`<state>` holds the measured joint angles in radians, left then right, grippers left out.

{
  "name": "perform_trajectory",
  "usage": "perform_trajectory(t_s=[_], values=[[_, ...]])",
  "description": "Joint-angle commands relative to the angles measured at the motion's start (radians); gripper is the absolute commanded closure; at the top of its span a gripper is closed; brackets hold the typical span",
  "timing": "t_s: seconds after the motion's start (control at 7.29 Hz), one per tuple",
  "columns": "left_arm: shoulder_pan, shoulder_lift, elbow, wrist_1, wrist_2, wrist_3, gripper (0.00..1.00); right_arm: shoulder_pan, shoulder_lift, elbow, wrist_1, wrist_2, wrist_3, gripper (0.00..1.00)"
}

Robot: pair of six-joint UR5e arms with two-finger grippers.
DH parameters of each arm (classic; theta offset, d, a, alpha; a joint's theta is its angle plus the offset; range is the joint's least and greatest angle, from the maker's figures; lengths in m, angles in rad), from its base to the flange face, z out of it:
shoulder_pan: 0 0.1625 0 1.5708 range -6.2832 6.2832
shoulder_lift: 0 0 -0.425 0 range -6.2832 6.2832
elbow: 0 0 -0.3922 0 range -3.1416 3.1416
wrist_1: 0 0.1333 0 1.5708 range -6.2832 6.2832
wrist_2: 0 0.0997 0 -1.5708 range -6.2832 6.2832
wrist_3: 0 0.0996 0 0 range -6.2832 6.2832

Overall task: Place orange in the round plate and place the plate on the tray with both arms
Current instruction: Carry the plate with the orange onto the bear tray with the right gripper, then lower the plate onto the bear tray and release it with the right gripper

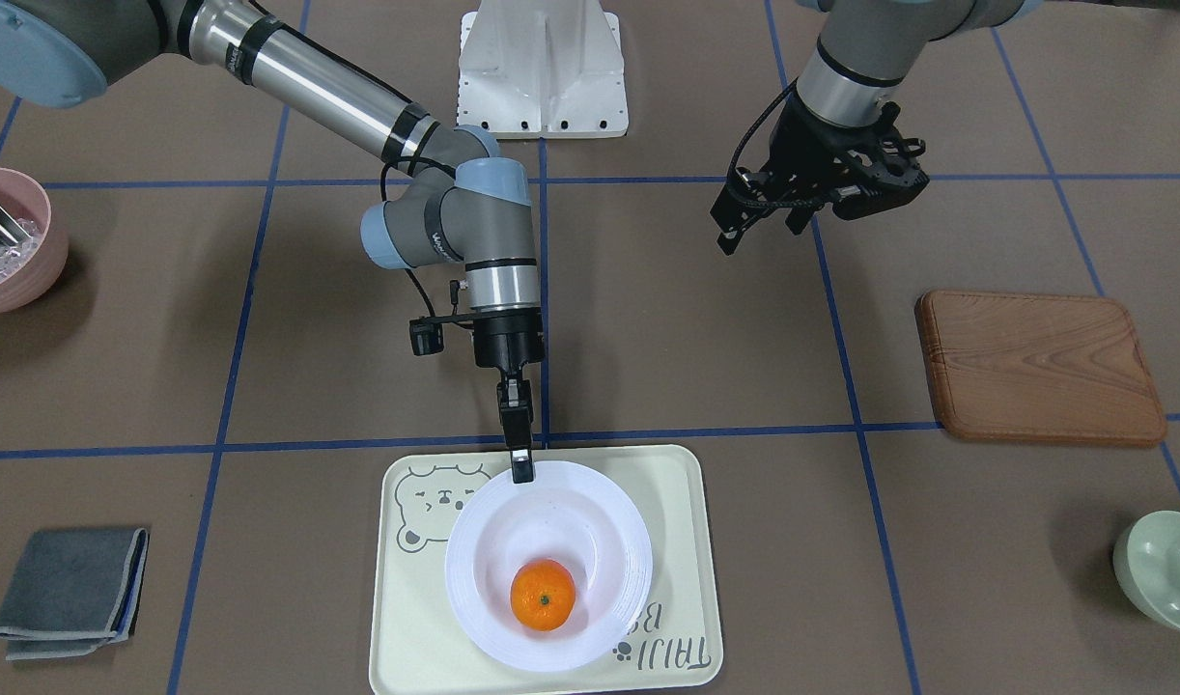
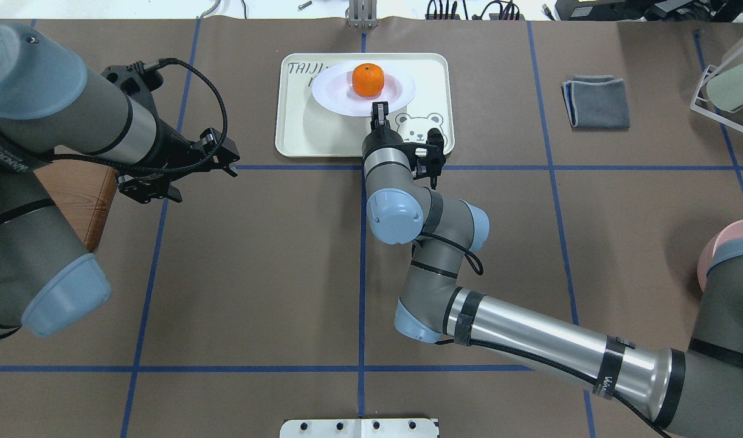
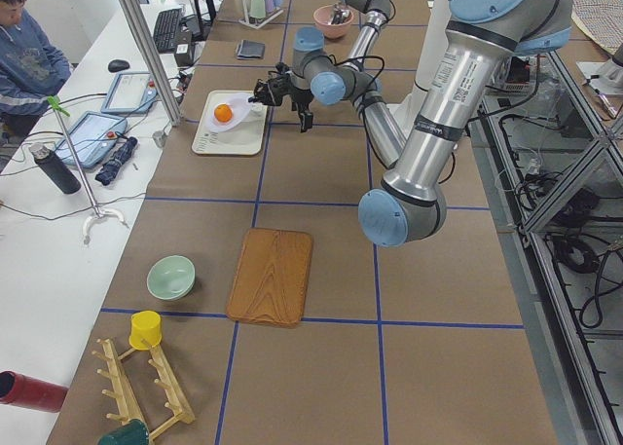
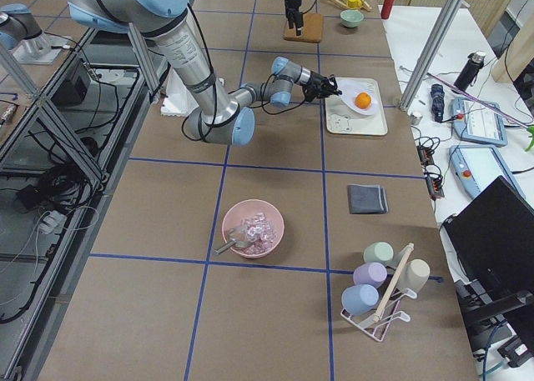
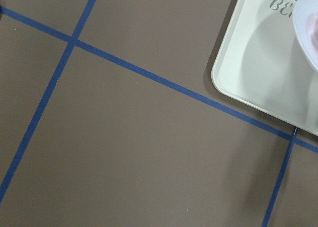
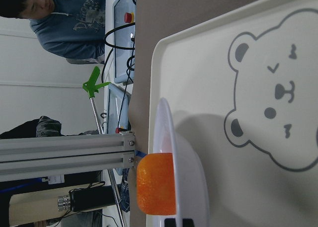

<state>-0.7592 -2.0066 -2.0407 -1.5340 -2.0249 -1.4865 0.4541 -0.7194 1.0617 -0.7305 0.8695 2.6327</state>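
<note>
The orange lies in the sunken centre of the round white plate. The plate is over the cream tray with the bear drawing. My right gripper is shut on the plate's rim at the edge nearest the robot, seen also from overhead. In the right wrist view the plate shows edge-on above the tray, with the orange behind its rim. I cannot tell whether its base touches the tray. My left gripper hangs open and empty, well away from the tray.
A brown wooden board and a pale green bowl are on the left arm's side. On the right arm's side are a pink bowl and a folded grey cloth. A person sits beyond the table's far edge.
</note>
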Motion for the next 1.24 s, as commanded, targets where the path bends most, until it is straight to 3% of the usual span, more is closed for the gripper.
perform_trajectory(t_s=[0.0,0.27,0.55,0.69,0.82,1.1], values=[[0.000,-0.003,-0.001,0.002,0.000,0.000,0.03,0.000,0.003,-0.005,-0.001,0.014,0.000,0.02],[0.000,-0.003,-0.003,0.002,0.000,0.000,0.03,-0.014,-0.024,0.079,-0.003,0.029,-0.022,0.00],[0.000,-0.006,-0.001,0.002,0.000,0.000,0.03,-0.049,-0.134,0.260,0.000,0.037,-0.091,0.00],[0.000,-0.001,-0.003,0.002,0.002,0.000,0.03,-0.070,-0.193,0.303,0.006,0.040,-0.098,0.00],[-0.002,0.003,0.003,0.000,0.006,0.002,0.03,-0.071,-0.234,0.348,0.009,0.066,-0.203,0.00],[-0.002,0.002,0.022,-0.002,0.006,0.053,0.03,-0.064,-0.334,0.478,0.016,0.223,-0.530,0.00]])
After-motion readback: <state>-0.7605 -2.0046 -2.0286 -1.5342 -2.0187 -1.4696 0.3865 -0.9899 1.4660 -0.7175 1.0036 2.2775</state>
